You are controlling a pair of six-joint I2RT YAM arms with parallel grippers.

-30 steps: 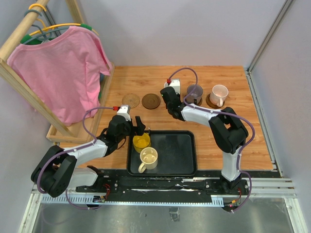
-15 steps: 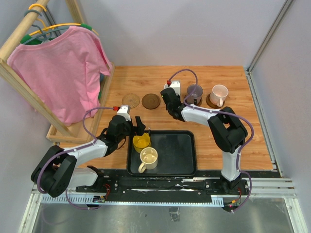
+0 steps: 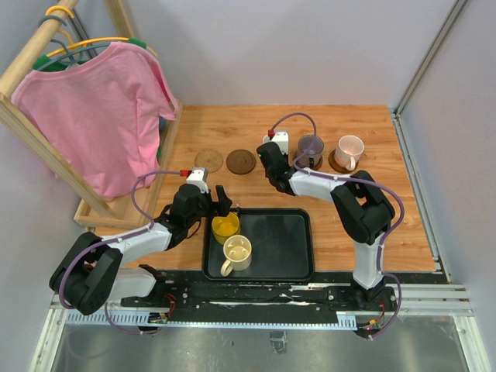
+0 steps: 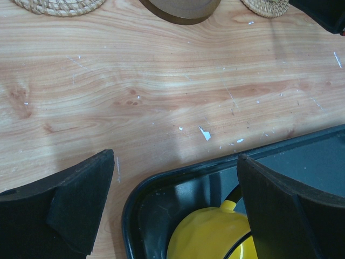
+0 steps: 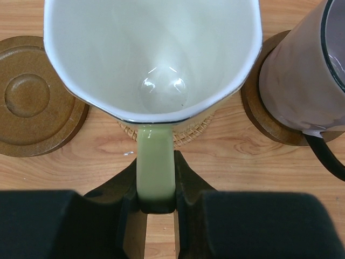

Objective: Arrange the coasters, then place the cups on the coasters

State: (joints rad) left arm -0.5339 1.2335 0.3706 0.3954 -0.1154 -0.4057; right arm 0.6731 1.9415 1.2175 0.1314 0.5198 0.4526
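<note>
Right wrist view: the whitish-green cup (image 5: 156, 54) is held by its handle, which is clamped between the fingers of the right pincer (image 5: 156, 208). The cup is kept upright over a tan coaster (image 5: 197, 127) in the row toward the counter's far edge, presumably for setting down there; whether it touches yet cannot be told. A bare dark brown coaster (image 5: 32, 102) lies to one side. On the other side stands the greyish-purple cup (image 5: 299, 81), already seated on its own dark coaster (image 5: 259, 113).

The left pincer (image 4: 175, 162) is spread wide and grips nothing. It is poised over the yellow cup (image 4: 213, 240) in the black tray (image 4: 141, 197) at the near edge, likely for the next pickup. A cream cup (image 3: 236, 250) is also left in the tray.

Against the earlier frame, the right wrist is seen shifted slightly; the left arm is unchanged.
</note>
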